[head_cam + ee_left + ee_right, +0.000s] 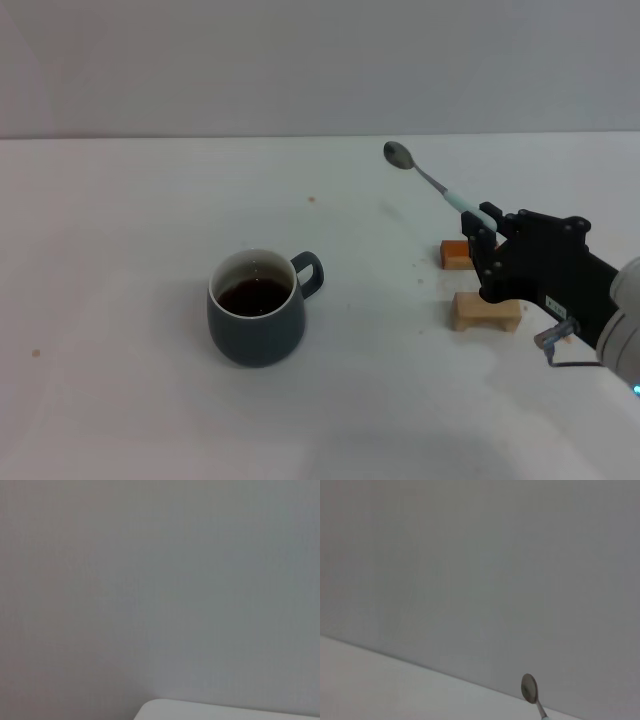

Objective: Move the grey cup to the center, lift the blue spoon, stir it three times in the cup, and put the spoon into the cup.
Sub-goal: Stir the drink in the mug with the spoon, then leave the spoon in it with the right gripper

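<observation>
Black right claw (487, 228) clamped on blue spoon (440, 188) handle, bowl raised, well apart from grey cup (256, 308).

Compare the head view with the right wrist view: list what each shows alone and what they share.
Head view only: the rounded slate-grey ceramic mug holding dark brown liquid, two small wooden blocks, and the black right gripper shut on the spoon's pale-blue handle, lifted off the white table. Right wrist view only: nothing extra, mostly grey wall. Both: the slim teaspoon's grey metal bowl, wall, table. The left gripper appears in neither.
</observation>
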You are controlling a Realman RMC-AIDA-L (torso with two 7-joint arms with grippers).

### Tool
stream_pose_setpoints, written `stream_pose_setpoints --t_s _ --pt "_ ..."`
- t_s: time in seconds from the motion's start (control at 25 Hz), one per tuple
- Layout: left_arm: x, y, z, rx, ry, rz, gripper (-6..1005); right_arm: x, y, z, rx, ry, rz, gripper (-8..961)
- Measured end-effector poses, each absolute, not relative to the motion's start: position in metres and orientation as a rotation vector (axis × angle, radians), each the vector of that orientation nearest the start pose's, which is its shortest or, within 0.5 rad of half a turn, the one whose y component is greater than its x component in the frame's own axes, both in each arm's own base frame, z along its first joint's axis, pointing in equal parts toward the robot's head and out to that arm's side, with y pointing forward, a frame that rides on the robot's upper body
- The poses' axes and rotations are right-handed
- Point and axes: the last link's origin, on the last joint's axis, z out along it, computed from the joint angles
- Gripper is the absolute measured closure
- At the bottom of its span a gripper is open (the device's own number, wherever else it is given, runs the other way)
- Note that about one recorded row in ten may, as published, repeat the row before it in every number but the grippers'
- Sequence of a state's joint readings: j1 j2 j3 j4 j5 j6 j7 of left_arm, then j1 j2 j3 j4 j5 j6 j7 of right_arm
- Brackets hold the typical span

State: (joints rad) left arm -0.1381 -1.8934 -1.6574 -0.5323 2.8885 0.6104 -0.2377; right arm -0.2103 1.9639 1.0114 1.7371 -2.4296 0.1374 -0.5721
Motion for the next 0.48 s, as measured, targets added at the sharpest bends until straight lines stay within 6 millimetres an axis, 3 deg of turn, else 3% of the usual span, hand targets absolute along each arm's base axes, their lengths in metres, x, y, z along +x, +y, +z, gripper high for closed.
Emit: stream_pose_setpoints --t_s 0.24,0.48 --pt "-0.449 0.297 0.120 -1.265 -0.806 -0.335 1001 0.168 0.263 -0.005 -2.154 0.524 0.392 831" --pt "-0.447 0.298 0.117 -1.251 -0.801 -0.331 1001 0.144 0.268 0.017 -2.250 0.452 0.326 831"
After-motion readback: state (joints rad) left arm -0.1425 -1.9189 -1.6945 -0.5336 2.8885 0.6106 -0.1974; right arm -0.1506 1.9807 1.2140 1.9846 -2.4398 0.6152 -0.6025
